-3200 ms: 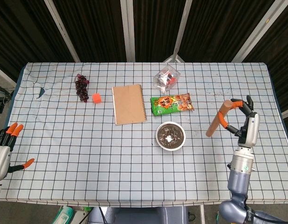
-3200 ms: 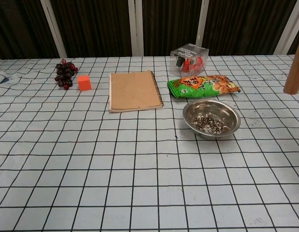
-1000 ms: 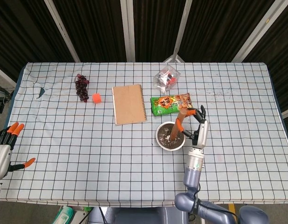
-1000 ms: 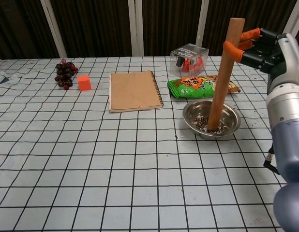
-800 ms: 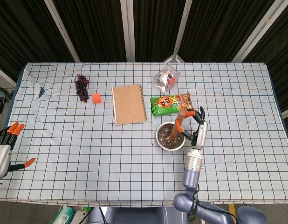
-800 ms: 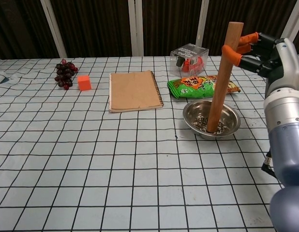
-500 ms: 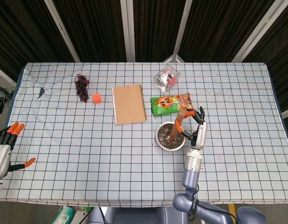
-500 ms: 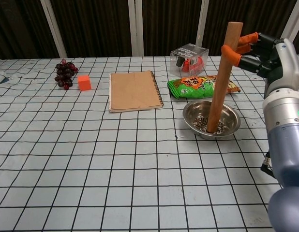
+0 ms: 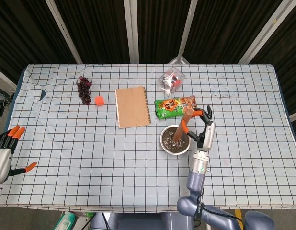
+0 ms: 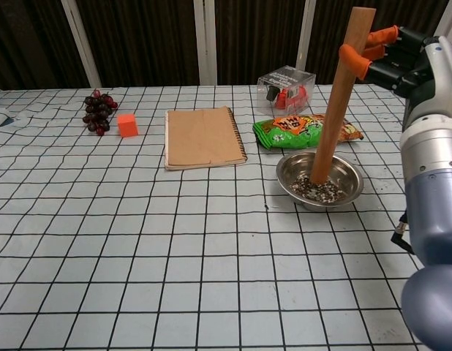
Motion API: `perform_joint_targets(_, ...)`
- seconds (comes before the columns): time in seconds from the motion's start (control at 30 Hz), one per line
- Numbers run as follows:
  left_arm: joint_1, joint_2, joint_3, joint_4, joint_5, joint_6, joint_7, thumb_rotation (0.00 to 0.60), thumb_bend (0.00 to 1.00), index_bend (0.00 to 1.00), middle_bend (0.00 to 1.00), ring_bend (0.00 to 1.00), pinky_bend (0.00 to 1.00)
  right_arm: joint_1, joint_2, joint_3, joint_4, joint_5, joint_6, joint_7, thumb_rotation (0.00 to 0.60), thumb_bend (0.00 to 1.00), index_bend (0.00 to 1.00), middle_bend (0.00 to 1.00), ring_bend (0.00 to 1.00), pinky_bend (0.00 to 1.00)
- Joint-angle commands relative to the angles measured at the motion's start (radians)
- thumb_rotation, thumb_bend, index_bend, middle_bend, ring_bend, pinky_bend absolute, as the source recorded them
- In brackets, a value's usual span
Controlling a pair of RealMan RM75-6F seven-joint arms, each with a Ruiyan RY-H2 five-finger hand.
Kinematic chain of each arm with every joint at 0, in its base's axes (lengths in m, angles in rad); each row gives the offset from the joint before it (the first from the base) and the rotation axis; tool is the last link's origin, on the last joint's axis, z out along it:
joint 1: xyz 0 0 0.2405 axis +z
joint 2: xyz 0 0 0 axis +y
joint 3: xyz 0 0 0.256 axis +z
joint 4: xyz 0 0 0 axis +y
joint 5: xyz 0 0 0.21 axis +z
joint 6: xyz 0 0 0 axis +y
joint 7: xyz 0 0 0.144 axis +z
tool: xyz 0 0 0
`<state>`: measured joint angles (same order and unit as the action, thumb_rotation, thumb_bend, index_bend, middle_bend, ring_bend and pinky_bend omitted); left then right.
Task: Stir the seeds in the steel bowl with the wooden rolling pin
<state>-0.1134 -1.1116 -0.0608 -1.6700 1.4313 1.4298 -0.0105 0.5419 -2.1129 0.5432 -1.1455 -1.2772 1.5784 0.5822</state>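
One right hand [image 10: 401, 62] gripping wooden rolling pin [image 10: 336, 102] near top (tilted), tip in steel bowl [image 10: 350, 177]

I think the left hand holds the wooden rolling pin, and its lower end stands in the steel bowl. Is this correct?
Not quite: the right hand holds the wooden rolling pin, as the chest view shows. The left hand is open at the table's left edge. The lower end does stand in the steel bowl.
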Motion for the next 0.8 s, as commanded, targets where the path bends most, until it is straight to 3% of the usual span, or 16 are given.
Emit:
perform_joint_targets(0.03, 0.0, 0.0, 0.0, 0.0, 0.0, -0.001, 0.0, 0.6, 0.02, 0.0, 0.0, 0.0, 0.0, 0.001, -0.002, 0.003, 0.002, 0.001, 0.001, 0.002, 0.6, 0.77, 0.83, 0.68, 0.32, 0.0)
perform_joint_targets(0.23, 0.0, -0.002, 0.002, -0.003, 0.002, 0.0, 0.005, 0.6, 0.02, 0.0, 0.0, 0.0, 0.0, 0.0, -0.022, 0.022, 0.018, 0.028, -0.004, 0.019, 0.6, 0.77, 0.83, 0.68, 0.32, 0.0)
perform_joint_targets(0.8, 0.0, -0.001, 0.001, -0.003, 0.0, 0.002, -0.001, 0.6, 0.02, 0.0, 0.0, 0.0, 0.0, -0.005, -0.081, 0.006, 0.104, 0.03, 0.005, 0.054, 0.6, 0.77, 0.83, 0.68, 0.32, 0.0)
